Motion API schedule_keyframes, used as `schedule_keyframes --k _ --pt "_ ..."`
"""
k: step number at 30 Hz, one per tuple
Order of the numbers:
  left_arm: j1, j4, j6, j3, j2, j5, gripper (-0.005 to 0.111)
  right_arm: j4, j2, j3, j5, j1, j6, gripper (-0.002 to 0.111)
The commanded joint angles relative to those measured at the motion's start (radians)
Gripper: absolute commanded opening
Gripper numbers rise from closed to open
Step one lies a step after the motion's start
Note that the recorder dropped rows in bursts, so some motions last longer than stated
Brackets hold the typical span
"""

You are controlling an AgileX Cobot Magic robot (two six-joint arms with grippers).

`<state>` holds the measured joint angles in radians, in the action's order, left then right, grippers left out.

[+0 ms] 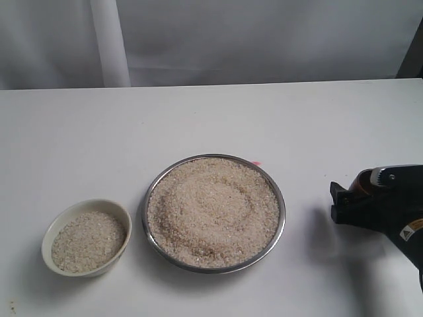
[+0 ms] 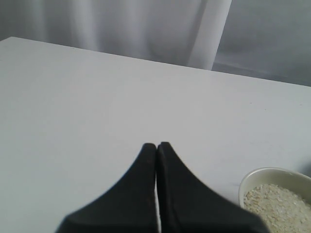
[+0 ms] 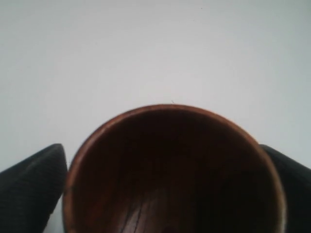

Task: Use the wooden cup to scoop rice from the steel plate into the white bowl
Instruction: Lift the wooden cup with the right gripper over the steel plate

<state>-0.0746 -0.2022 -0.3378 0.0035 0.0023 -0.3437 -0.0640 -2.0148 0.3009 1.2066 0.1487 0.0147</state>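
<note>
We've got the shiny steel plate (image 1: 283, 218) piled nearly to its thin rim with pale rice (image 1: 215, 211), swirled on top. The white bowl (image 1: 89, 202) sits upright just left of the plate, part-filled with grains. The reddish-brown wooden cup (image 1: 363, 183) is well off to the plate's right.

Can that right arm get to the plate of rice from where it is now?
Probably yes. The right gripper, with the cup between its fingers, stands beside the plate, and only bare table lies between them.
</note>
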Motion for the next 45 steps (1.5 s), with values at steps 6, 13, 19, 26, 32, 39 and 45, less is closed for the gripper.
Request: schedule_keyframes --k 6,13,19,26,32,39,45 --pt "0.005 0.006 -0.002 -0.004 -0.002 0.006 0.0 0.012 -0.029 0.015 0.014 0.002 0.008 0.087" --pt "0.005 0.006 -0.002 -0.004 -0.002 0.006 0.0 0.012 -0.04 0.015 0.014 0.002 0.008 0.07" --pt "0.005 0.006 -0.002 -0.004 -0.002 0.006 0.0 0.012 -0.04 0.015 0.014 0.002 0.008 0.051" --pt "0.005 0.006 -0.002 -0.004 -0.002 0.006 0.0 0.031 -0.04 0.015 0.014 0.002 0.008 0.022" --pt "0.005 0.006 -0.002 -0.004 -0.002 0.006 0.0 0.107 -0.022 0.015 0.014 0.002 0.008 0.0" --pt "0.005 0.006 -0.002 -0.004 -0.002 0.006 0.0 0.128 0.191 0.029 -0.279 0.002 0.085 0.0" --pt "0.005 0.006 -0.002 -0.004 -0.002 0.006 0.0 0.219 0.43 0.202 -0.945 0.041 0.053 0.0"
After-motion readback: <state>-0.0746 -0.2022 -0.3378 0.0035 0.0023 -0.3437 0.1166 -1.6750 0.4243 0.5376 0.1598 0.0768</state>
